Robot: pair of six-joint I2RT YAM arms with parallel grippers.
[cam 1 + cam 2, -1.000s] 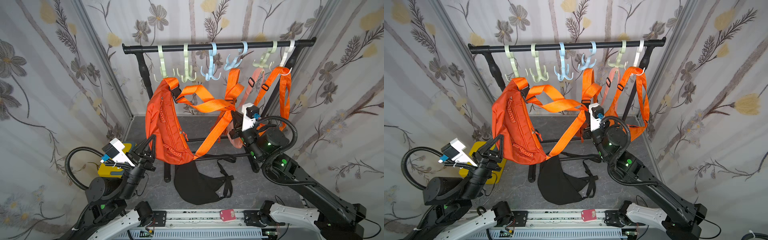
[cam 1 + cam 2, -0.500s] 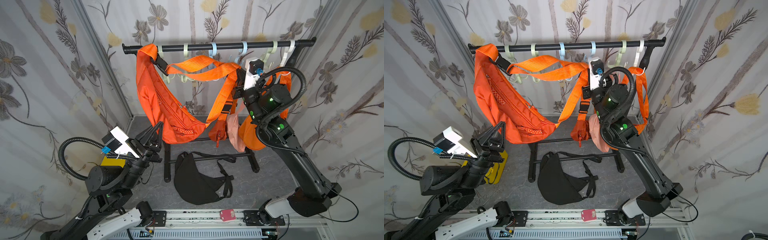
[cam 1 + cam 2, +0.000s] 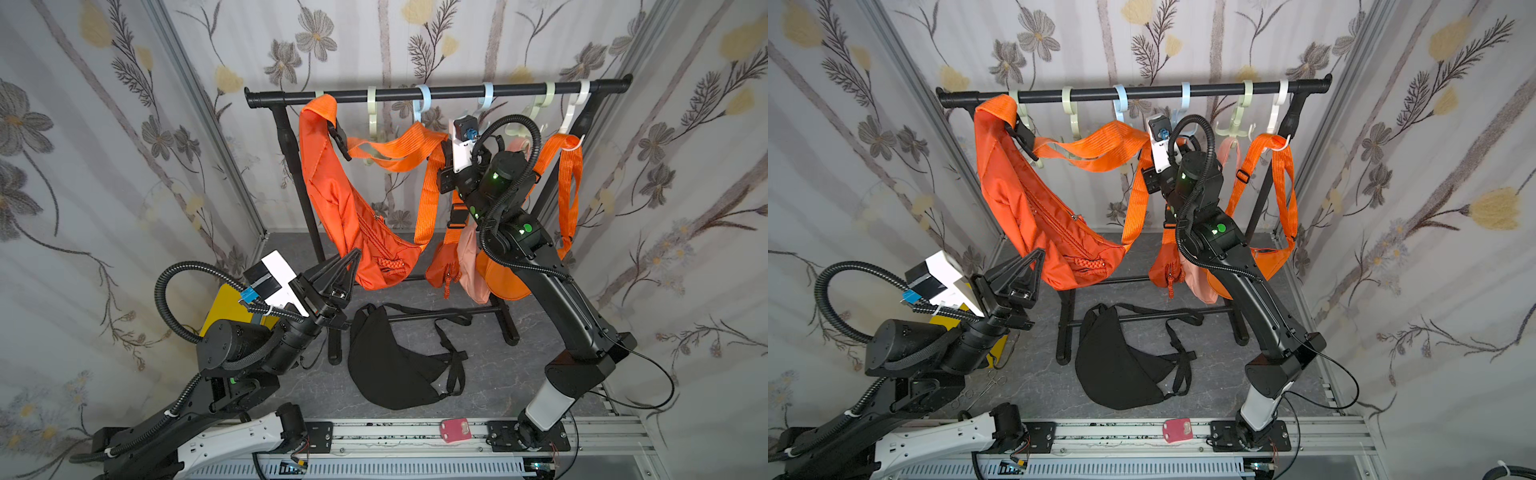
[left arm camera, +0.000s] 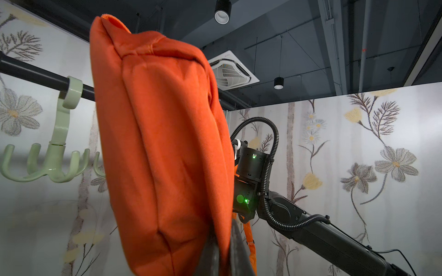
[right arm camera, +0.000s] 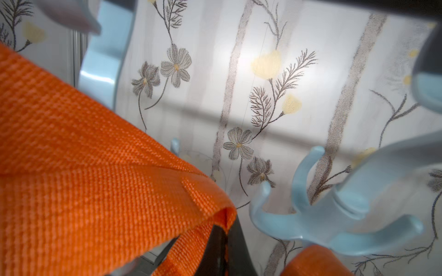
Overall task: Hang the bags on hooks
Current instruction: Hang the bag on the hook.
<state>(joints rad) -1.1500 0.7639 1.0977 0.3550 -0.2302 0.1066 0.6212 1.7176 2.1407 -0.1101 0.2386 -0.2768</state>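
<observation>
Right gripper (image 5: 226, 239), closed on the strap (image 3: 399, 147) just below the rail (image 3: 436, 94). Left gripper (image 3: 352, 259), closed on the lower end of the orange bag (image 3: 336, 199); its top reaches the rail

Bag (image 3: 332, 199) below rail (image 3: 519, 88); pouch (image 3: 390, 365) on floor (image 3: 498, 374) beneath.

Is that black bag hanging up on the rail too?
No, the black bag lies on the floor, below the rail.
</observation>
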